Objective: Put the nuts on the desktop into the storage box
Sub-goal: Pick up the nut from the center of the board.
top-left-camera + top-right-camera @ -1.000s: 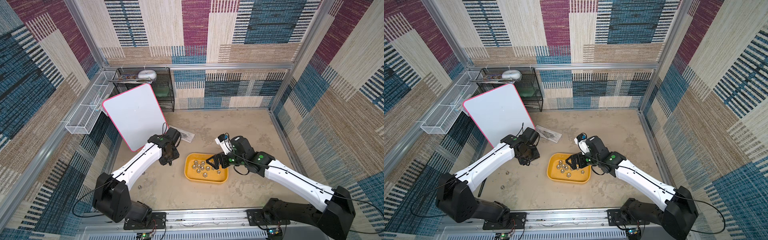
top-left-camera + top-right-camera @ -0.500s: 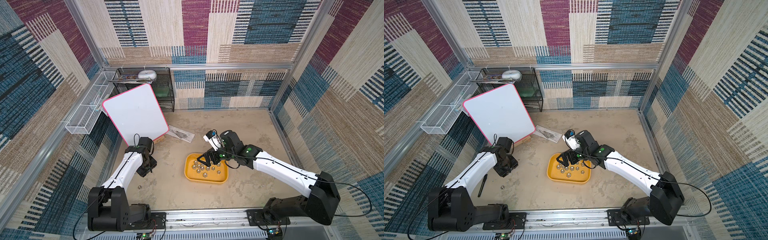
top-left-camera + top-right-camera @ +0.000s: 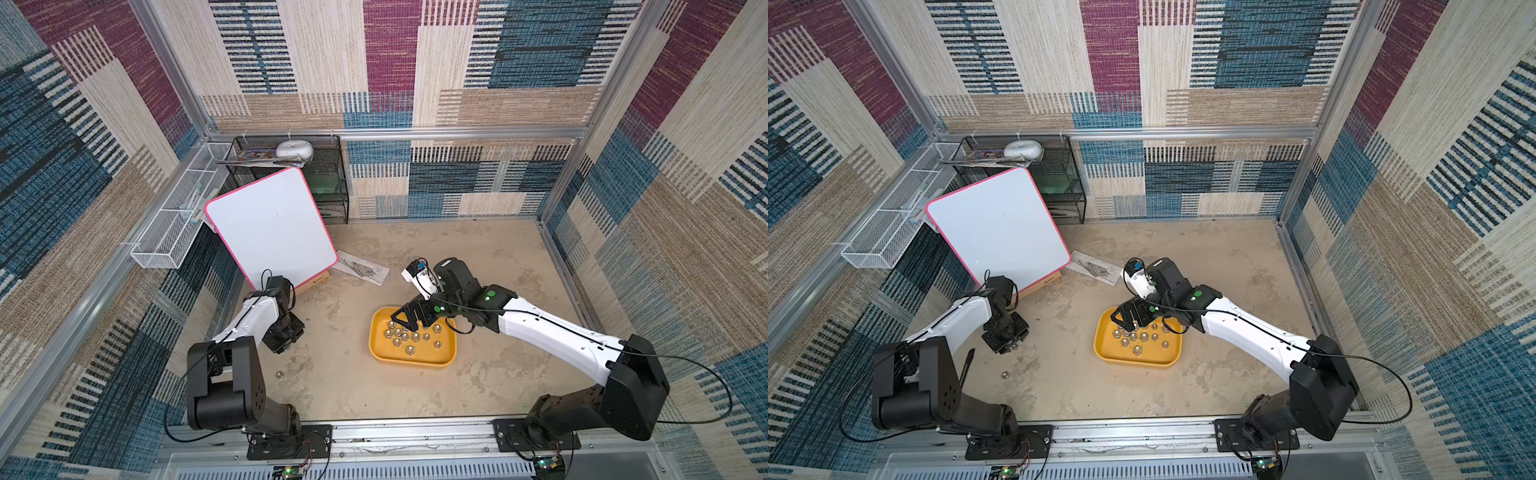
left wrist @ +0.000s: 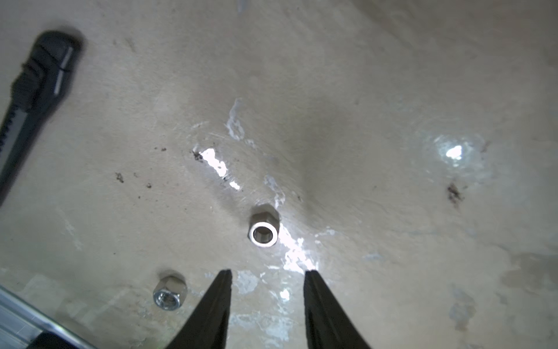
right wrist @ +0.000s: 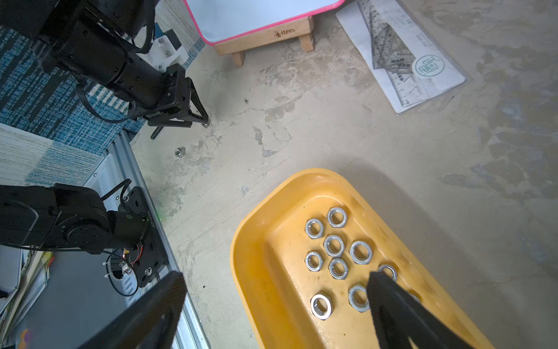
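Top views both show the mustard-yellow storage box (image 3: 411,362) resting on the worktop (image 3: 478,266) with about a dozen hex nuts (image 3: 409,337) inside. The right gripper (image 3: 404,321) hangs over the box's far end. The left gripper (image 3: 1011,344) points down at the worktop, well apart from the box, and a loose nut (image 3: 1005,375) lies nearer the front rail.

Left wrist view: the left fingers (image 4: 217,308) stand parted, grasping nothing. A front nut (image 4: 263,232) sits just ahead of the tips, untouched. A side nut (image 4: 169,293) lies beside one finger, and a black utility knife (image 4: 30,99) lies farther off.

Right wrist view: the right fingers (image 5: 398,308) are spread wide and empty, one above the nuts in the box and the other outside its wall (image 5: 241,256).
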Controlling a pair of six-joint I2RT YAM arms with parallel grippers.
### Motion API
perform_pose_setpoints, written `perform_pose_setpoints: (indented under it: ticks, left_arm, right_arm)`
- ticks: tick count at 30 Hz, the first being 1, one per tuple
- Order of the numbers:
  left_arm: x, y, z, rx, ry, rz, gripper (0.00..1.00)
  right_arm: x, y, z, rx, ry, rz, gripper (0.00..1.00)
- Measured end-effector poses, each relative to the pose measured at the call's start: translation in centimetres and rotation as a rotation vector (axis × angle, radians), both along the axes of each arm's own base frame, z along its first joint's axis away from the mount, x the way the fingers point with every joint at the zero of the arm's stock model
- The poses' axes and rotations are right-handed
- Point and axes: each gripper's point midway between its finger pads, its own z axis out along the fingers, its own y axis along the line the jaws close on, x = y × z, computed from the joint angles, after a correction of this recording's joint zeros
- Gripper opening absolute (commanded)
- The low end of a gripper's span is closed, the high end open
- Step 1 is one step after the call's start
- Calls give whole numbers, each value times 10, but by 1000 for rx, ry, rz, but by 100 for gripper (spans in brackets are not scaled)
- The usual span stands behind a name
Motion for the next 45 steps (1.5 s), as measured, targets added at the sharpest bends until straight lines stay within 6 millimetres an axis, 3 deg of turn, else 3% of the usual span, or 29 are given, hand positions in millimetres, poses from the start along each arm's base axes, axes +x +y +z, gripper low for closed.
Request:
perform_pose_setpoints:
  ticks: [15,27,33,38,45]
  left_arm:
    - [-3,10,-17,19,22,-1,40]
    - [0,9,-16,19,-23,-4,16]
    - [1,8,-12,16,-49,2,16]
    - [2,6,-4,19,-76,6,30]
    - [2,5,-2,13,-84,11,36]
  right_arm:
    - [2,0,-5,-39,3,13,99]
    - [3,-3,-6,-52,3,-3,99]
    - [5,-3,-2,-57,4,-15,99]
    - [6,-5,1,-65,16,-30,99]
    - [9,-3,2,-77,42,-45,99]
